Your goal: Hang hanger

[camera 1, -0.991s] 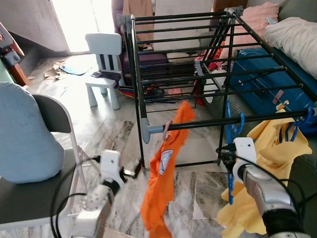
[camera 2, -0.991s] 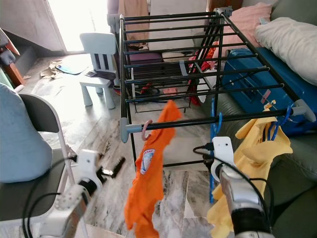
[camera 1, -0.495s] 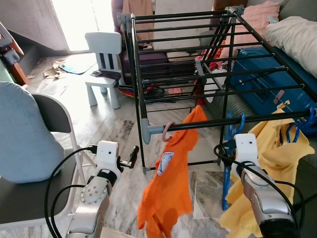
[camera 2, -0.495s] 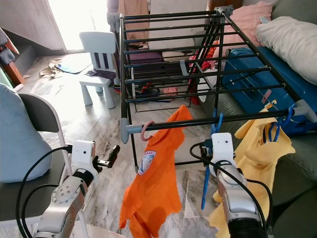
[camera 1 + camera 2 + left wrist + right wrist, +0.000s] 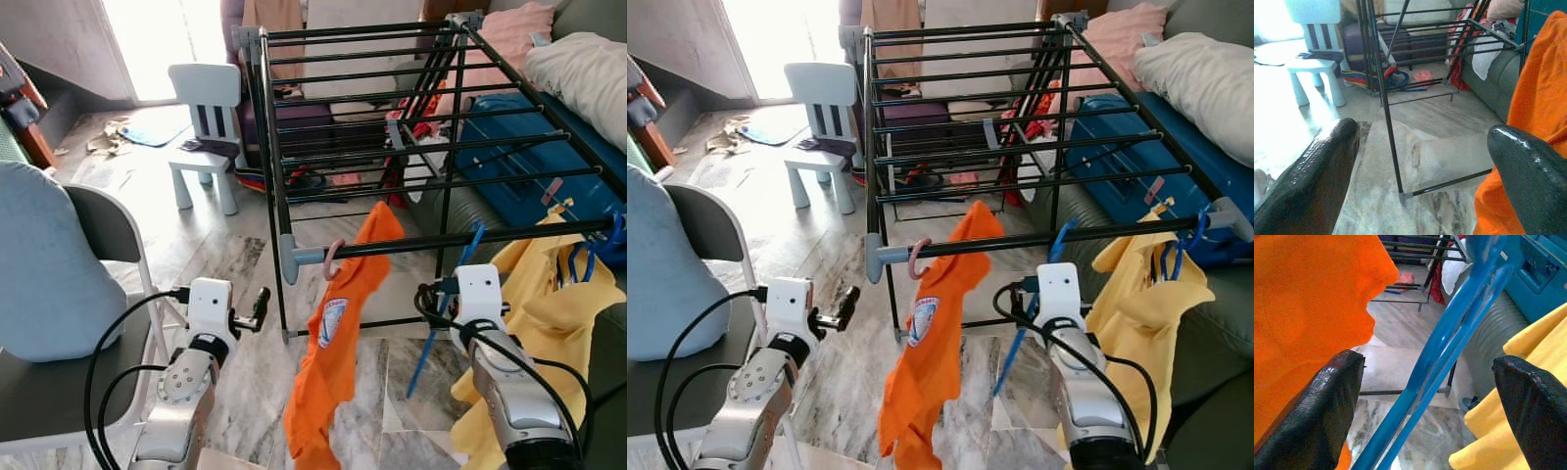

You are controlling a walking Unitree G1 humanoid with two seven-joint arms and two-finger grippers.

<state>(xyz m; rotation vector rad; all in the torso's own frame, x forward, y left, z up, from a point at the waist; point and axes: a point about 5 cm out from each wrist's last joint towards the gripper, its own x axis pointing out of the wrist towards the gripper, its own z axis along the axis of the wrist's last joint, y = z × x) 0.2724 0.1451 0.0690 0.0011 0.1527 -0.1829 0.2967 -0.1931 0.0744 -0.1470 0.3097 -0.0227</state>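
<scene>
Blue hanger [image 5: 1449, 340] between right hand [image 5: 1425, 396] fingers (spread apart, untouched).

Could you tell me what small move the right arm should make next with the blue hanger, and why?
Probably draw the right pincer back, clear of the blue hanger. Its hook already sits over the rack's front bar, between the orange shirt and the yellow garment, and the open fingers flank its slanted arm without gripping. The left pincer waits low by the chair.
</scene>
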